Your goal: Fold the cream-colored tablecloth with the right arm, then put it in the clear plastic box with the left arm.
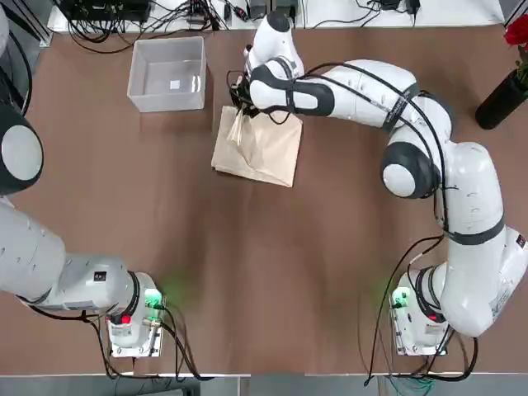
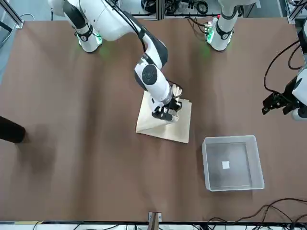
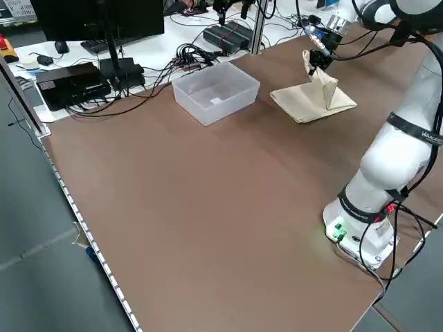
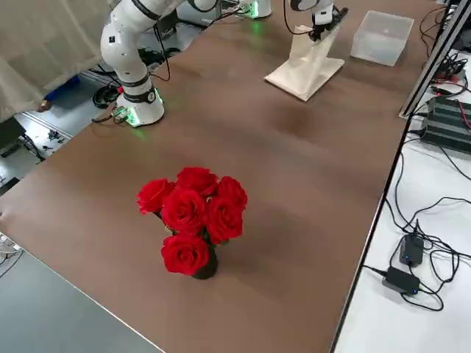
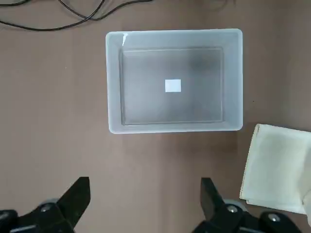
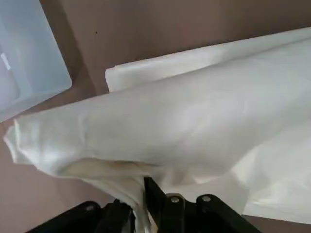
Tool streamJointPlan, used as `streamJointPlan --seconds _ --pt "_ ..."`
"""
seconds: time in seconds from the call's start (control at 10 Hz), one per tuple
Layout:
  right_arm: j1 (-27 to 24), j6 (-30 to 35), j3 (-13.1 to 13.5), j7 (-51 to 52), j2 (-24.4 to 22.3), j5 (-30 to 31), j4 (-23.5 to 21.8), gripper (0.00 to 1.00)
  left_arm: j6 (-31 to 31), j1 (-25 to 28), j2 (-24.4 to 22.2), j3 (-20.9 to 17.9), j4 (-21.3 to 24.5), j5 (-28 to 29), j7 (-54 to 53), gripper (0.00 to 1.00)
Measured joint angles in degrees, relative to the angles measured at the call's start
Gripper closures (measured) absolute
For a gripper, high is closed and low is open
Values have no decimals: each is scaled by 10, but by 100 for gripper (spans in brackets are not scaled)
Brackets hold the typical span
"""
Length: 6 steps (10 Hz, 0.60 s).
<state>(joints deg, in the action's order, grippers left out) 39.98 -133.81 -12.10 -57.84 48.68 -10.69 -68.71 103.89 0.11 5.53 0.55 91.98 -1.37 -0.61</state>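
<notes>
The cream-colored tablecloth point(image 1: 264, 153) lies folded on the brown table, just right of the clear plastic box point(image 1: 167, 97). My right gripper point(image 1: 240, 106) is shut on the cloth's far-left corner and holds it raised, so a flap point(image 3: 320, 79) stands up from the flat layers. The right wrist view shows the pinched cloth point(image 6: 194, 121) draped over the black fingers point(image 6: 167, 206). The clear box point(image 5: 114, 82) stands empty with a white label on its floor. My left gripper point(image 5: 144, 199) hovers open on the near-left side of the box, apart from the cloth point(image 5: 274, 170).
A dark vase of red roses point(image 4: 195, 220) stands at the table's far right point(image 1: 503, 91). Cables and electronics point(image 1: 165, 12) lie beyond the far edge. Both arm bases point(image 1: 132, 322) with green lights sit at the near edge.
</notes>
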Motion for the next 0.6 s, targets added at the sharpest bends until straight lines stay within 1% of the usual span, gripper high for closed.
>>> streamJointPlan --seconds 0.2,0.3,0.4,0.6 --pt "1 -5 0 0 2 0 0 89 0 0 0 0 -1 0 0 0" --pt "1 -8 0 0 3 0 0 81 0 0 0 0 -1 0 0 0" --pt "2 -12 0 0 4 0 0 70 0 0 0 0 -1 0 0 0" --pt "3 -17 0 0 4 0 0 70 0 -1 0 1 -1 0 0 0"
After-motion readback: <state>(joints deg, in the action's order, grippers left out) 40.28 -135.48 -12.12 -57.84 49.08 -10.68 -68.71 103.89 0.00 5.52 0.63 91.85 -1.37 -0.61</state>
